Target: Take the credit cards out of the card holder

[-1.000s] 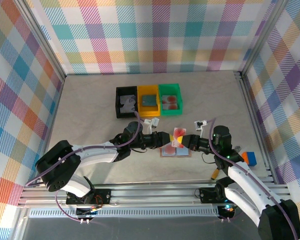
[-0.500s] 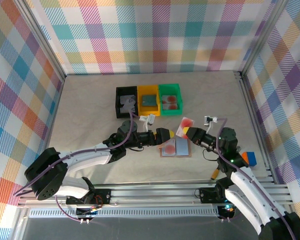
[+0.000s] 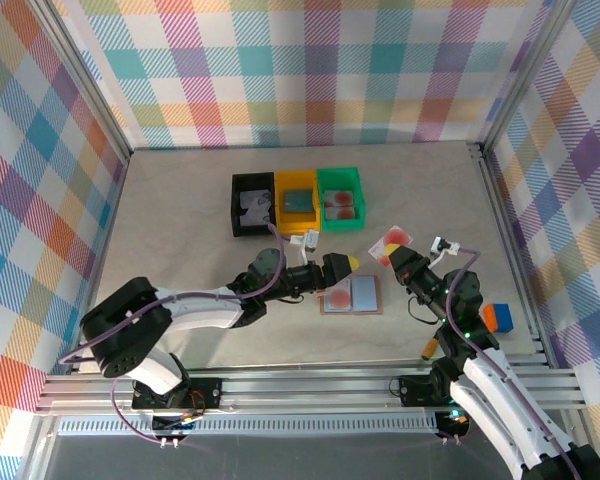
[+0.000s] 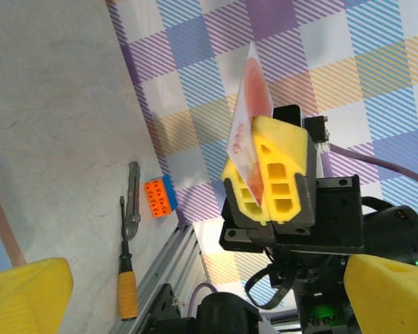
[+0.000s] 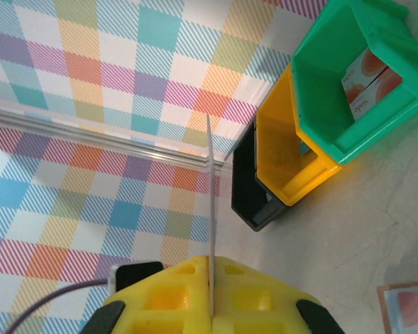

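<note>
On the desk (image 3: 180,220), near the bins (image 3: 298,200), the holder (image 3: 365,295) lies open with a tucked card (image 3: 338,297) in its left pocket. The left pincer (image 3: 347,264) hangs wide just beside it, holding nothing. The right pincer (image 3: 392,256) is clamped on a card (image 3: 391,238) by its lower edge, raised to the right of the holder. So slight a hold could let the card twist or slip in transit. A second ago both pincers met at this card over the holder.

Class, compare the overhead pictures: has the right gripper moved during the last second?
Yes. The right gripper, shut on the credit card, has moved right and up in the overhead view, off the card holder.
</note>
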You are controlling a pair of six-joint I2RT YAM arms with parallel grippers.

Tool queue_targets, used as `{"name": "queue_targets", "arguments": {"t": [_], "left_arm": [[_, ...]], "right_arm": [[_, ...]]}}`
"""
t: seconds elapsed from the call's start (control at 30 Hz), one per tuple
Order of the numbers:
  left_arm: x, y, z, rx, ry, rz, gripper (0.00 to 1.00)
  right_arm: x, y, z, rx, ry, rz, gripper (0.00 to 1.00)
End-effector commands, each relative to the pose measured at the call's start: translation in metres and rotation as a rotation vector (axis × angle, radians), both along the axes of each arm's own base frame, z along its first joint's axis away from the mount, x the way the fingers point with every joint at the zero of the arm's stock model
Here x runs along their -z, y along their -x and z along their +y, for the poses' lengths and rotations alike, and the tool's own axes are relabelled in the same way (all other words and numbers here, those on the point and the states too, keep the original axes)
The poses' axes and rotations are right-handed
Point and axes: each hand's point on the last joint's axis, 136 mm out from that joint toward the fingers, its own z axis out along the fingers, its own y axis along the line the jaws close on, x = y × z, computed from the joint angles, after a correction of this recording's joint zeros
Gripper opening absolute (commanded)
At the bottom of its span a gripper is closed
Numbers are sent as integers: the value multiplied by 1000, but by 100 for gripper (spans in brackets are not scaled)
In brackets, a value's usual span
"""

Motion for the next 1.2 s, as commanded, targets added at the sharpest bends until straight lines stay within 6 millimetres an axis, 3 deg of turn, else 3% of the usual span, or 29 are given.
{"name": "queue_targets", "arguments": {"t": [0.0,0.47,1.03,1.17], "left_arm": [[-30,-2,-9,-13,133,-57,100],[-38,-28,-36,-70,244,-45,99],[-34,-26,-59,-30,291,-4,48],[-35,-24,-63,-24,301,4,42]], "right_arm": [[-13,-2,-5,33,-69,-21,0],[0,1,-4,27,-84,31,0],[2,-1,-1,26,-77,19,0],[1,-1,2,27,-70,3,0]]}}
